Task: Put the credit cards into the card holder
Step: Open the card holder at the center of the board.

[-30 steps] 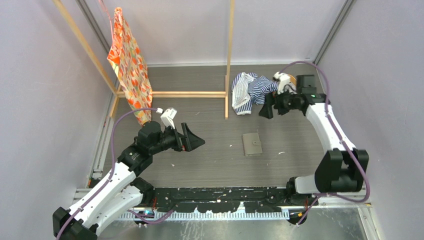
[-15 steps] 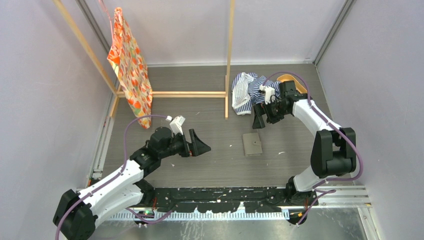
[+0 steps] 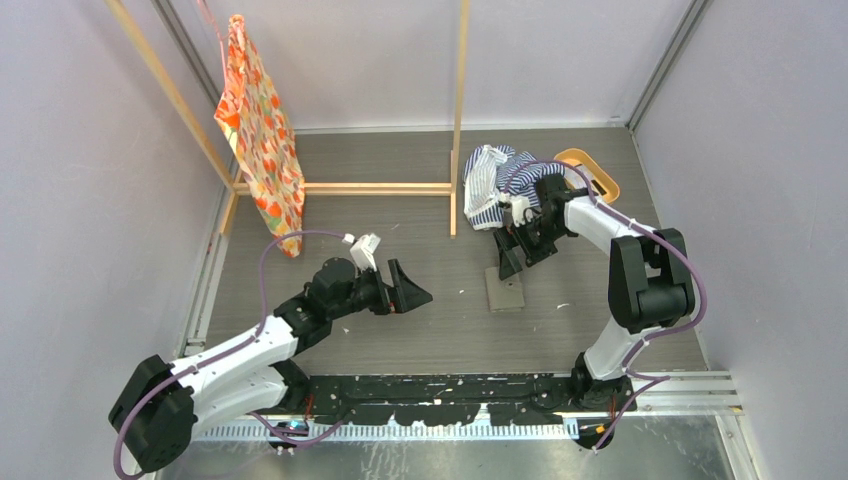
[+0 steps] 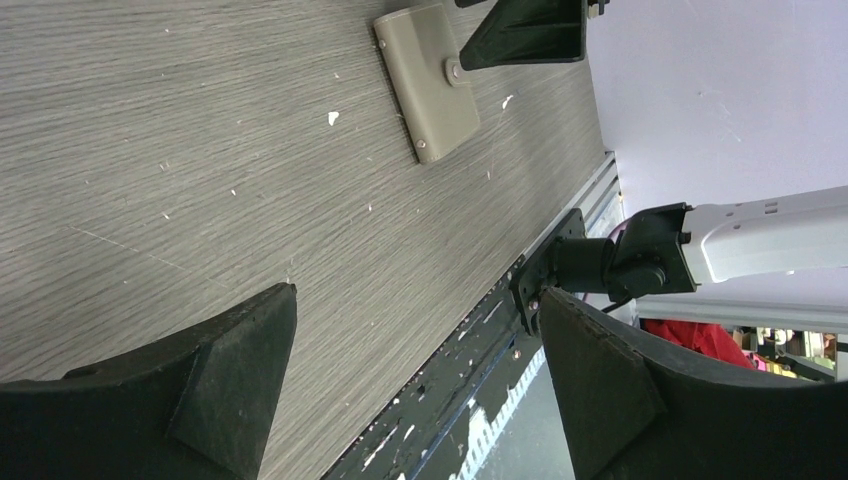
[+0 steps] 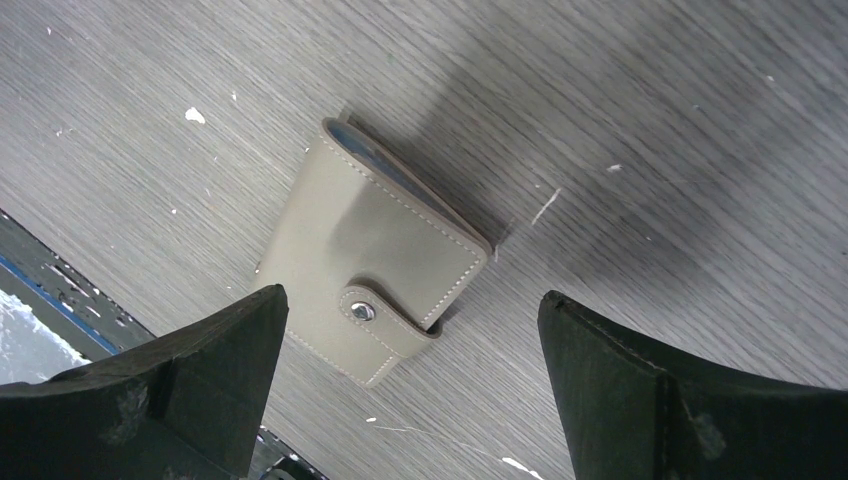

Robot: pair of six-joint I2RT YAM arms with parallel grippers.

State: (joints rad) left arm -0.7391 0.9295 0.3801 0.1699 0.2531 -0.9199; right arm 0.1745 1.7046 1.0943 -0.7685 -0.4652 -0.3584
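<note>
From above, the card holder lay mid-frame on the tabletop. The right pincer hung spread just over it, and the left pincer was spread, well apart. The left wrist view put it at upper centre. The right wrist view showed it snapped shut at centre. Credit cards were visible in the orange tray, so loading seemed unstarted.

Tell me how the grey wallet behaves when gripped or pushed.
The card holder lies flat and thin, so it would probably slide, not tip. Its snap looks fastened, so it likely won't flop open. The stitched cover may flex.
</note>
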